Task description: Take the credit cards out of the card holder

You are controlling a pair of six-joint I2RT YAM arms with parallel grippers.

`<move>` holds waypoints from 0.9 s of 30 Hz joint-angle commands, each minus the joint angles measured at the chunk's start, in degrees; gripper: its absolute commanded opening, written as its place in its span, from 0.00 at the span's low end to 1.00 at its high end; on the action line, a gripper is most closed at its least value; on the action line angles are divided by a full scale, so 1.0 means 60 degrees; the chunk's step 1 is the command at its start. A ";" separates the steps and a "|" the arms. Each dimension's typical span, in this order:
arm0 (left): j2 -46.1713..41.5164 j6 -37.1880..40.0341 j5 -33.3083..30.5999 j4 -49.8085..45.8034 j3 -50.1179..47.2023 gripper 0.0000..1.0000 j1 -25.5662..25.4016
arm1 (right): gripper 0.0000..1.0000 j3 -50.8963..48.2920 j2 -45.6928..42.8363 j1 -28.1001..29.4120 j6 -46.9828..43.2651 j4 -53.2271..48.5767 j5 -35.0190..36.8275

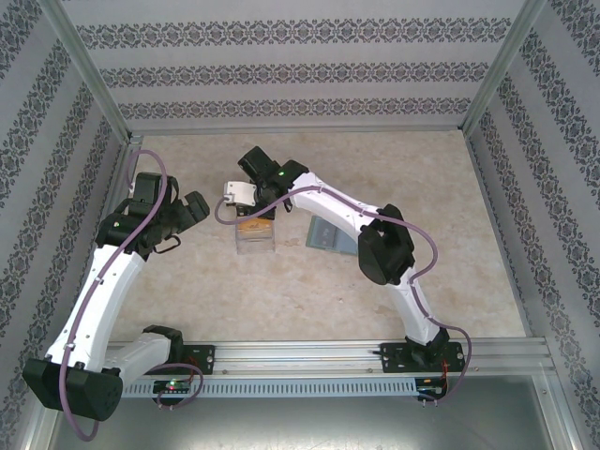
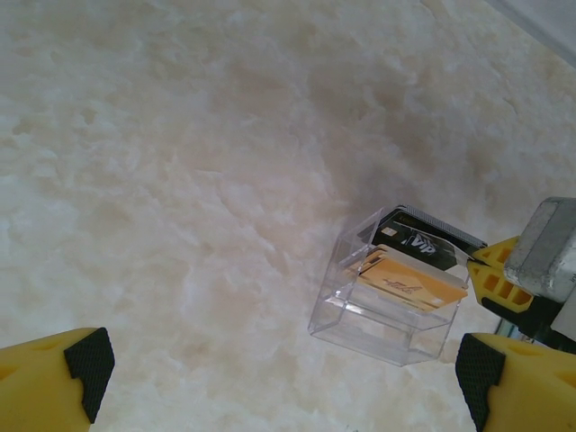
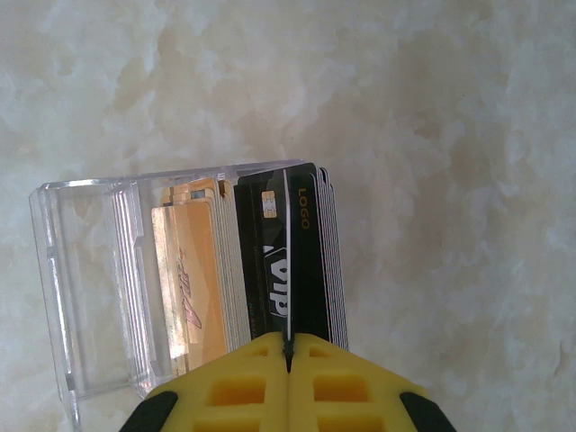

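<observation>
on the bench (image 1: pixel 450 244), nearest the arm bases, a clear box (image 3: pixel 81 288) stands with the credit cards (image 3: pixel 184 279) packed on edge inside it, orange ones beside a black card (image 3: pixel 288 261). just right of the box the card holder (image 1: pixel 326 234) lies flat, partly under the right forearm; i cannot tell whether any cards are inside it. a little farther back and to the left, the left hand (image 2: pixel 283 367) hangs with its jaws wide and nothing between them, facing the box. farthest, the right hand (image 3: pixel 288 355) comes over the box and is pinched tight on a separate thin card, seen edge-on in front of the black one. that card's long side runs straight on from the fingertips, down into the box, so i judge any pull or push should follow that line. the card holder lies to the right of this hand, and the right arm looks the nearer to it.
</observation>
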 commanded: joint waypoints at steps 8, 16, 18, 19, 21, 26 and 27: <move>-0.0093 0.0086 -0.0180 -0.0419 0.0044 0.99 0.0097 | 0.00 -0.0077 0.0346 0.0094 -0.0263 -0.0114 0.0208; -0.0080 0.0071 -0.0110 -0.0358 -0.0007 1.00 0.0097 | 0.16 -0.0167 0.0459 0.0145 -0.0067 0.0137 0.0540; -0.0095 0.0071 -0.0096 -0.0358 -0.0014 1.00 0.0097 | 0.24 -0.0173 0.0487 0.0167 0.0000 0.0204 0.0634; -0.0097 0.0085 -0.0095 -0.0358 -0.0027 1.00 0.0097 | 0.24 -0.0167 0.0506 0.0189 0.0012 0.0222 0.0687; -0.0096 0.0093 -0.0075 -0.0344 -0.0047 1.00 0.0097 | 0.25 -0.0181 0.0518 0.0204 0.0037 0.0273 0.0788; -0.0099 0.0086 0.0000 -0.0271 -0.0111 1.00 0.0108 | 0.28 -0.0174 0.0522 0.0211 0.0107 0.0333 0.0908; -0.0096 0.0086 0.0021 -0.0257 -0.0131 1.00 0.0098 | 0.28 -0.0166 0.0522 0.0207 0.0148 0.0351 0.0926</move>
